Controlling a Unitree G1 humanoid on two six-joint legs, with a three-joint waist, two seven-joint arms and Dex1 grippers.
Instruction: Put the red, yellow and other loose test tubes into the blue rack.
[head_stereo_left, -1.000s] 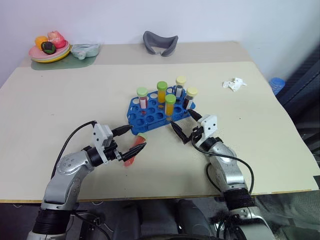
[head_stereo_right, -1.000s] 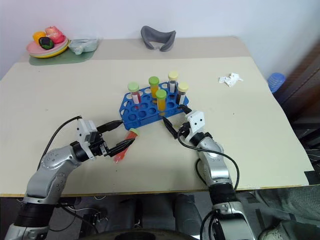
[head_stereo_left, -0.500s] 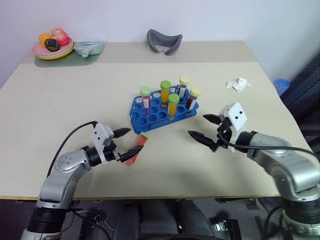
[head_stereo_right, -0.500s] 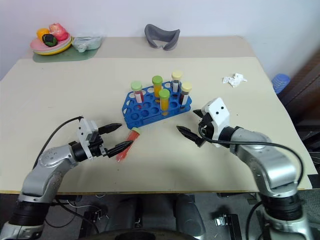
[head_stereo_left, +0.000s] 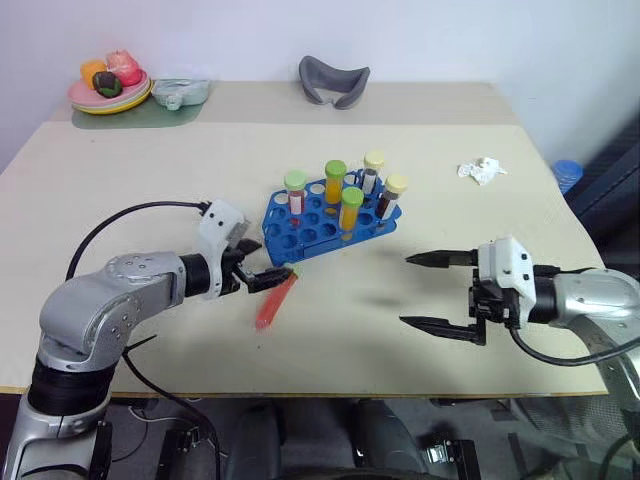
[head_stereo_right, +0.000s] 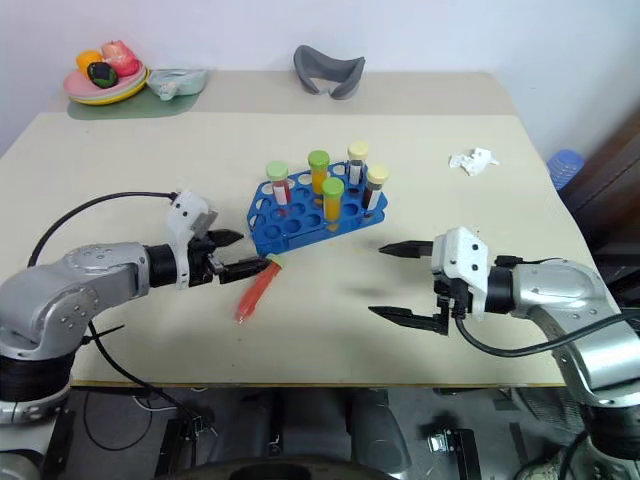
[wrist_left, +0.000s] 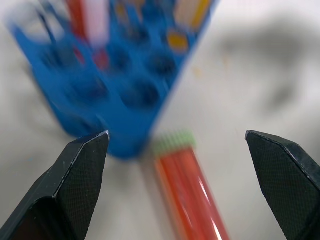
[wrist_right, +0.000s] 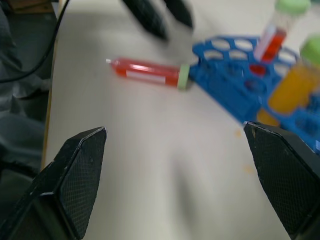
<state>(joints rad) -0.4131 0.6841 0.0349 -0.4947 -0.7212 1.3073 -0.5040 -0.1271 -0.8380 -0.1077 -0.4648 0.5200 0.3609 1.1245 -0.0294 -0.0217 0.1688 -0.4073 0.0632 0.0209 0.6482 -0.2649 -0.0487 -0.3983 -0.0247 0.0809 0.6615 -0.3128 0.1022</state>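
Observation:
A red test tube (head_stereo_left: 270, 303) with a green cap lies flat on the table just in front of the blue rack (head_stereo_left: 312, 228), its cap end toward the rack. My left gripper (head_stereo_left: 258, 263) is open, with its fingertips close to the tube's cap end and nothing gripped. From the left wrist view the tube (wrist_left: 192, 187) lies ahead between the open fingers. Several capped tubes stand in the rack, two of them orange-yellow (head_stereo_left: 349, 212). My right gripper (head_stereo_left: 405, 291) hovers open and empty to the right of the rack, pointing left.
At the back left are a plate of fruit (head_stereo_left: 108, 92) and a clear dish (head_stereo_left: 180, 93) on a green mat. A grey curved object (head_stereo_left: 334, 80) lies at the back centre. Crumpled white paper (head_stereo_left: 482, 170) sits to the right.
My right gripper has drawn back from the rack's front corner toward the right and turned to point left. My left wrist has turned and lifted slightly over the tube. The tube stays put.

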